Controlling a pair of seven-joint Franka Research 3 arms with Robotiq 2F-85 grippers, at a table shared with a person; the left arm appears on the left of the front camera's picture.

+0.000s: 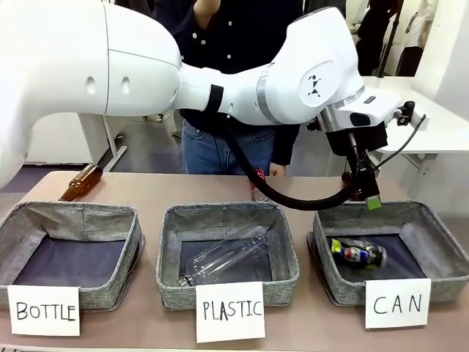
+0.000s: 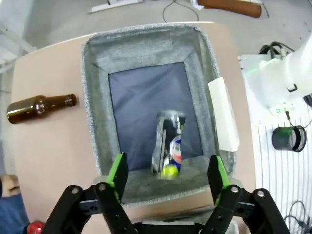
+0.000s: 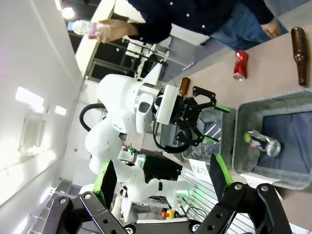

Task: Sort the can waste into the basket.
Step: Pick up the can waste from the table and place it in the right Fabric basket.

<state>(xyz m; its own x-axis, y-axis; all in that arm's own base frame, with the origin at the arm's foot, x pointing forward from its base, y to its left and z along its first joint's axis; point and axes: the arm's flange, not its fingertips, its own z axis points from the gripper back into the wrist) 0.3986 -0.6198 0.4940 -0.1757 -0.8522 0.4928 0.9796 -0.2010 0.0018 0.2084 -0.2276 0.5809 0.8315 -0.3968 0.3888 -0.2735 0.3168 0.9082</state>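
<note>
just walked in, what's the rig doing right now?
The left gripper, jaws open, hangs over the grey fabric basket signed "CAN". The black drink can with blue, yellow and green print lies inside it, free of the fingers. The red drink can sits on the table beyond the grey basket signed "PLASTIC", in front of the person, not yet sorted. The right gripper is open and holds nothing.

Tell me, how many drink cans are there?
2: the black printed metal can lies in the grey fabric CAN basket; the red metal can sits farther back on the table.
</note>
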